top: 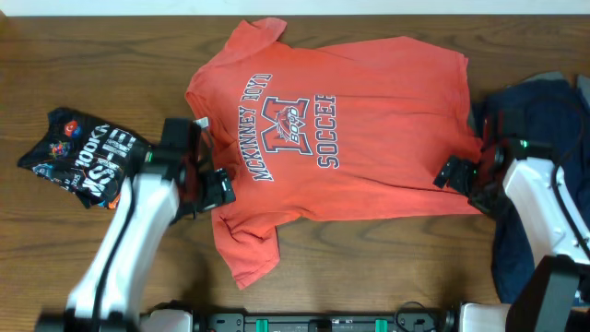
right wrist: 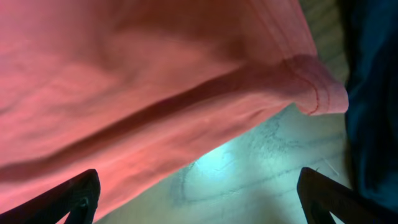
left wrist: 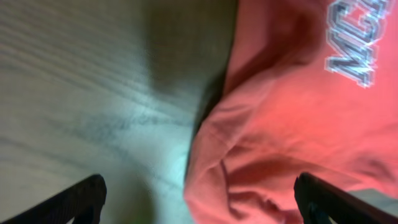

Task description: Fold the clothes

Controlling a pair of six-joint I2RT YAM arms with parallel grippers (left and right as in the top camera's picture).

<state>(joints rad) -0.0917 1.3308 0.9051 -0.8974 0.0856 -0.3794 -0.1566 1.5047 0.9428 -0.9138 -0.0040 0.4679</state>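
A coral-red T-shirt point(top: 350, 138) with "SOCCER" lettering lies spread flat on the wooden table, collar to the left. My left gripper point(top: 214, 192) is open at the shirt's near-left shoulder edge; in the left wrist view the coral cloth point(left wrist: 292, 124) lies between its spread fingers point(left wrist: 199, 202). My right gripper point(top: 461, 180) is open at the shirt's near-right hem corner; the hem point(right wrist: 186, 93) shows above its spread fingers point(right wrist: 199, 199). A black printed garment point(top: 83, 157) lies crumpled at the left. A navy garment point(top: 539, 184) lies at the right, also in the right wrist view point(right wrist: 373, 93).
The wooden table point(top: 369, 267) runs to its front edge, where the arm bases stand. The black garment sits close beside my left arm, and the navy garment lies under my right arm.
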